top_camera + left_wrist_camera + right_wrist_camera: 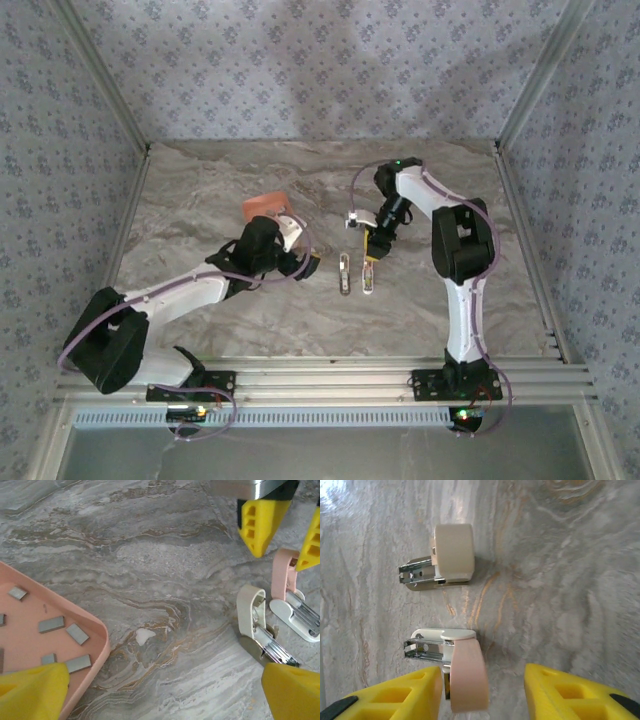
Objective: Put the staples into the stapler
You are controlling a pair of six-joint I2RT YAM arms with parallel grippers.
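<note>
Jaws spread on left gripper [162, 692] and right gripper [482, 676], latter flanking pink-capped metal stapler [464, 662]

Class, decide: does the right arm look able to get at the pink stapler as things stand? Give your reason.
Probably yes. The right gripper is open at the pink stapler, whose pink end lies between the fingers. Nothing lies over it, and the beige stapler sits apart to one side.
</note>
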